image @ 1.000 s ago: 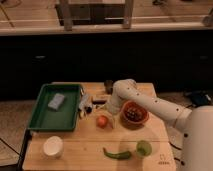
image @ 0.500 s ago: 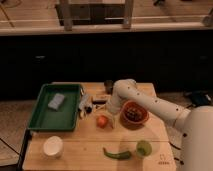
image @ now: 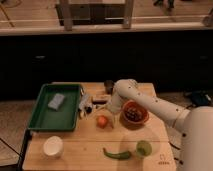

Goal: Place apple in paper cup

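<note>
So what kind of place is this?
Probably an indoor robot test area: a wooden table staged with a green tray, paper cup and apple, the gripper beside the apple, a dark counter behind.

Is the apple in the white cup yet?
Not yet: the apple lies on the table, apart from the paper cup. The gripper is just beside the apple.

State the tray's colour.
Green, seen in the camera view; the tray lies left of the gripper, which is by the apple.
</note>
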You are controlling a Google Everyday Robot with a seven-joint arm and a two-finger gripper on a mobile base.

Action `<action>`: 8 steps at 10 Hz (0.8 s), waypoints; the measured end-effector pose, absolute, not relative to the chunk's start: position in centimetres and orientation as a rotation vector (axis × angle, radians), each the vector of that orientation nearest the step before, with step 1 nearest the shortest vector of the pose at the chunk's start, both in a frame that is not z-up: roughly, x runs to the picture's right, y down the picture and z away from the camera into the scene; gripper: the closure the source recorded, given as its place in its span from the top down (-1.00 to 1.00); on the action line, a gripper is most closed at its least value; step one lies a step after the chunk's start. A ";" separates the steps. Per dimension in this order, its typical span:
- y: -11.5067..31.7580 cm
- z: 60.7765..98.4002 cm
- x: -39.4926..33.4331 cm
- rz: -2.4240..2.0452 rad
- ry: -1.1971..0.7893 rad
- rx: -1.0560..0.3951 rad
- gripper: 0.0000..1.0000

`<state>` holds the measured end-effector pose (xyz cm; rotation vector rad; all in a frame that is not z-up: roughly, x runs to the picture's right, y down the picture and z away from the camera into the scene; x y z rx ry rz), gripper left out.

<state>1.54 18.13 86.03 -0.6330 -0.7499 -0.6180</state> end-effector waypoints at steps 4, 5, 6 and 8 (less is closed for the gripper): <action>18.2 86.2 1.6 -0.610 -0.762 -0.638 0.60; 18.2 86.3 1.6 -0.608 -0.764 -0.638 0.60; 18.2 86.3 1.7 -0.606 -0.766 -0.640 0.60; 18.2 86.4 1.6 -0.601 -0.773 -0.642 0.60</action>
